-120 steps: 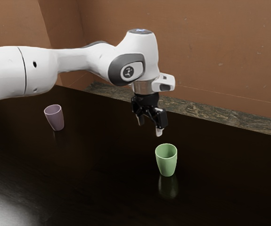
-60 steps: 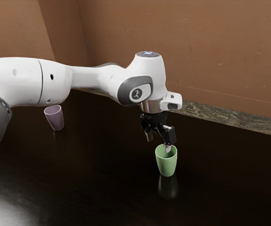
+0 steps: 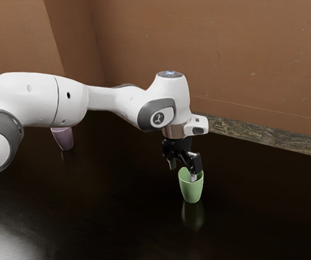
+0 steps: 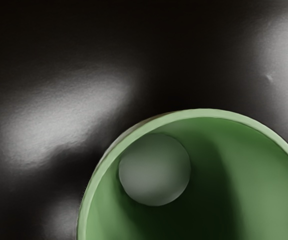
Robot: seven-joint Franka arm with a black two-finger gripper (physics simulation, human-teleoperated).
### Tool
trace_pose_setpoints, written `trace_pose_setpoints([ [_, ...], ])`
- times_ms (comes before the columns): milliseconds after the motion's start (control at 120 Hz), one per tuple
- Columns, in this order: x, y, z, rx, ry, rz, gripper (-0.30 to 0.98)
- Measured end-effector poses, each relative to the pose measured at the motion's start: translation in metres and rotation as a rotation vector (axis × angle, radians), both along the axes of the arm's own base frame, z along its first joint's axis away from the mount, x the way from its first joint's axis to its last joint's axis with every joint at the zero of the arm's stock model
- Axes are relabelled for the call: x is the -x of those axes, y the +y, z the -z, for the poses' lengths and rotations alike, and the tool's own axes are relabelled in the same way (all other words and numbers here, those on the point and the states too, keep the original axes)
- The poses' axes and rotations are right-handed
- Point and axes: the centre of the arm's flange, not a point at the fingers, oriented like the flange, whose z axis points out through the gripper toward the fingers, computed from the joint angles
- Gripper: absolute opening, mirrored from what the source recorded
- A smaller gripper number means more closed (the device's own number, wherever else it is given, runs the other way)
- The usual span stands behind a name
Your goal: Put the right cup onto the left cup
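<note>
The arm (image 3: 112, 99) reaches in from the exterior view's left, its end effector (image 3: 183, 171) pointing down, fingers apart: one dips into the green cup (image 3: 191, 190), the other hangs outside it. That cup stands upright on the dark surface (image 3: 112, 216). Well apart, toward the exterior view's left, stands the purple cup (image 3: 64, 140), its top partly hidden behind the arm. Beyond rises a brown wall (image 3: 242, 59).

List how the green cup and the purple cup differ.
The green cup is light green; the purple cup is dull mauve. The gripper is at the green cup's mouth, while the arm partly hides the purple cup. Both stand on the dark table, narrowing toward the base.
</note>
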Motion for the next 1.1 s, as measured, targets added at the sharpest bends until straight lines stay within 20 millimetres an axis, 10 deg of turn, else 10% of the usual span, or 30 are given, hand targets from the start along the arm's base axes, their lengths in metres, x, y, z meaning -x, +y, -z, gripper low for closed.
trace_pose_setpoints([
  [225,-0.002,0.0,0.011,-0.002,0.002,-0.001,0.67],
  [525,-0.006,0.004,0.008,-0.036,-0.042,0.014,0.09],
  [892,-0.008,0.004,0.005,-0.042,-0.054,0.004,-0.08],
  [1100,-0.018,0.05,-0.08,-0.087,-0.155,-0.052,-0.09],
])
